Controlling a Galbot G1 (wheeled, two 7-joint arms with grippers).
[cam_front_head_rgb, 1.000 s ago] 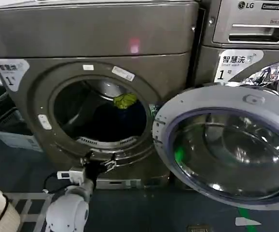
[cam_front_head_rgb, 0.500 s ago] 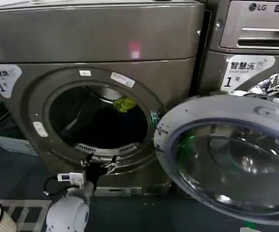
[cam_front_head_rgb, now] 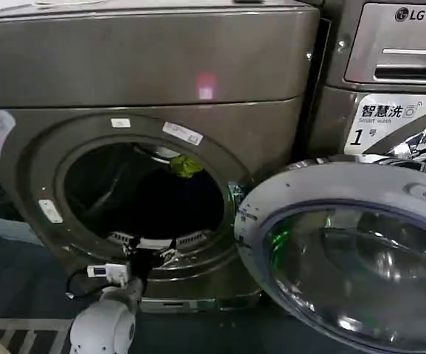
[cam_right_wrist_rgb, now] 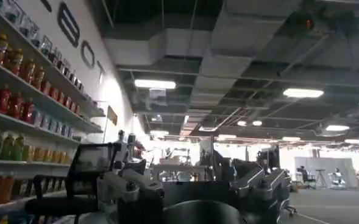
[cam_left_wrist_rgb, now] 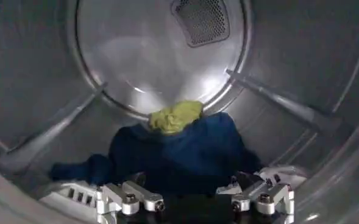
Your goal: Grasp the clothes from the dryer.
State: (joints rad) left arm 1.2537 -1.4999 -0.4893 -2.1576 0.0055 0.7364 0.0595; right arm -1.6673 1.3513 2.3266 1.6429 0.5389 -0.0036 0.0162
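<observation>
Left tool (cam_left_wrist_rgb: 194, 204) sits at the dryer (cam_front_head_rgb: 147, 66) porthole rim, fingers spread, holding nothing. Clothes (cam_left_wrist_rgb: 179, 152) lie inside the drum, just beyond. Right tool (cam_right_wrist_rgb: 197, 189): state cannot be told.

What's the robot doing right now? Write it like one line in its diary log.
stage: reaching in | left end effector: open, at dryer porthole rim, short of clothes | clothes: in drum, ungrasped | door: open | right end effector: away, facing room

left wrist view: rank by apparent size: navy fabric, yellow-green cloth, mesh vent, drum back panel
1. drum back panel
2. navy fabric
3. mesh vent and yellow-green cloth: look about alike; the vent sits farther back and is cut off by the frame edge, so no ranking.
</observation>
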